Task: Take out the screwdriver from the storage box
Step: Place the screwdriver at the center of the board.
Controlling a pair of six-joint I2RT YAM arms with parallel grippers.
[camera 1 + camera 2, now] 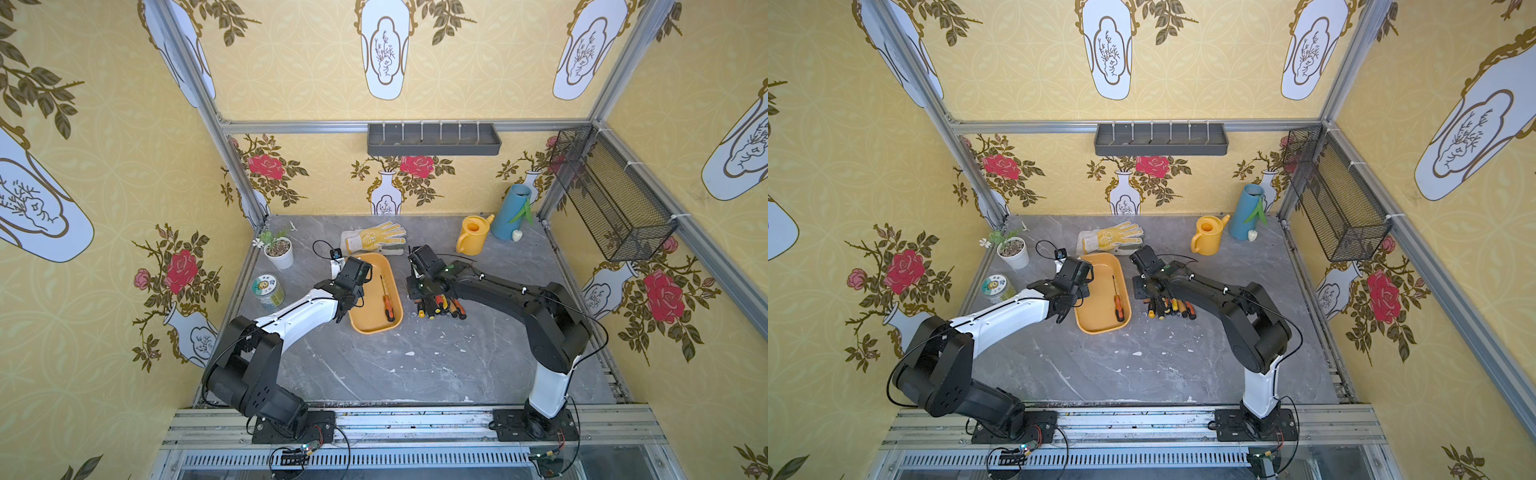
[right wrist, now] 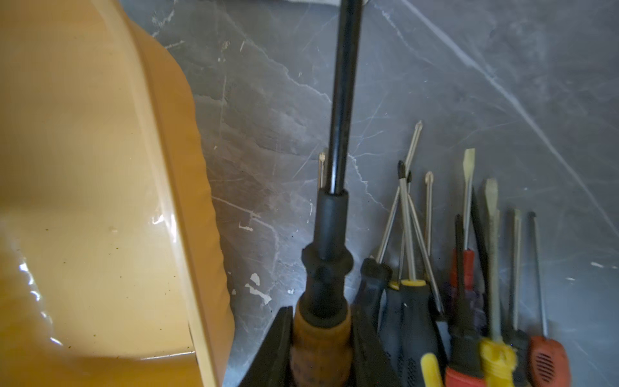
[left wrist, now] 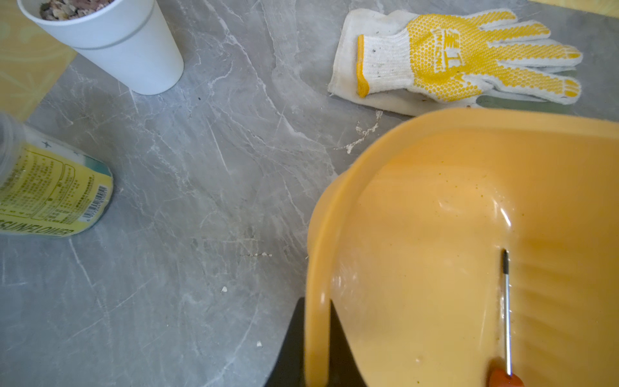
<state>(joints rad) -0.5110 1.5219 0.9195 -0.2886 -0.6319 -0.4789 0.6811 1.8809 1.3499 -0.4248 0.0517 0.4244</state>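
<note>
Screwdriver (image 2: 330, 214) in right fingers (image 2: 272, 362), beside storage box (image 2: 181, 187)

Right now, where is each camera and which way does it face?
Top views: high over the front rail, looking down toward the back wall; both arms whole, shallow yellow-orange plastic storage box between them.
Left wrist: on the left arm, looking across the grey marble table at a yellow-dotted white glove; left claw clamps the box's rim.
Right wrist: on the right arm, looking along the black-shafted orange-handled screwdriver in the right claw.
Shared: all four show the box; top and left wrist views, the thin orange-handled screwdriver inside.
</note>
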